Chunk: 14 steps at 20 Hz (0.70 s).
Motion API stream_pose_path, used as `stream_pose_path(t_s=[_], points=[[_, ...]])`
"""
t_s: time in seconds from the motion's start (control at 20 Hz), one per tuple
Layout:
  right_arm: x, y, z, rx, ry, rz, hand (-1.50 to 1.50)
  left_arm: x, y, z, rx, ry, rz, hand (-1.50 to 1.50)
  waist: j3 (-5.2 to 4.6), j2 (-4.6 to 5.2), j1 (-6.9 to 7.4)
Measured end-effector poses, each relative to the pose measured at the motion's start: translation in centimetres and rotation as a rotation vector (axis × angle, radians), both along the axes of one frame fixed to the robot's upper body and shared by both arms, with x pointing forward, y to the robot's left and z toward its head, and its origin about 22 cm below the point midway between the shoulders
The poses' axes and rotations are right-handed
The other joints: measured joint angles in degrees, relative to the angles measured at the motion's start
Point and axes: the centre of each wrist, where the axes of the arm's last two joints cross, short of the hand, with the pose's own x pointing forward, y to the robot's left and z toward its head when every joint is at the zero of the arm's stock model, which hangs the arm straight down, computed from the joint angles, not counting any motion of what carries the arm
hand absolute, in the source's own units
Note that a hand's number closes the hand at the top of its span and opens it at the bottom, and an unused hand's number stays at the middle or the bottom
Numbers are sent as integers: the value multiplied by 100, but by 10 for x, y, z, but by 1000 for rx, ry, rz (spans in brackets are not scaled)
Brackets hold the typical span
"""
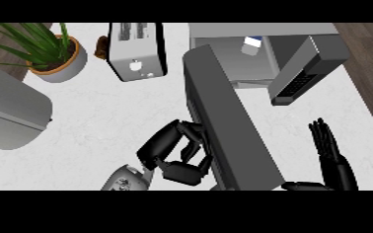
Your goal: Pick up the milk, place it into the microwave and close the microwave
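When pushing from here, easy to slip: left hand (178, 150), nearest, with fingers curled together against the outer face of the microwave door (229, 123), clasping nothing as far as visible, so liable to slide along the smooth panel and leave it ajar. Right hand (333, 154) resting low at the right, fingers straight, touching nothing. Farther off, milk carton (252, 45) already upright inside the open microwave (218, 30); might catch the closing door if not deep enough. Hard to judge that depth; exact contact hidden behind the knuckles, near end of the door cut off.
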Motion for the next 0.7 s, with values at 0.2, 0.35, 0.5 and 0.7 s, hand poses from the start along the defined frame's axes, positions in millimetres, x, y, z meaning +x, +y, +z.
stream_pose_path(t_s=[0.2,0.35,0.5,0.7], points=[[-12,-9,18,-14,-30,34,-150,6,-18,-30,43,-15,6,150,-2,16,-36],[-14,-8,34,8,-61,67,-150,9,-27,-48,35,-59,28,150,-5,31,-87],[-20,-8,49,29,-87,100,-150,9,-32,-63,13,-78,58,150,-9,44,-156],[-22,-8,73,46,-110,152,-150,7,-40,-73,2,-85,95,150,-13,69,-273]])
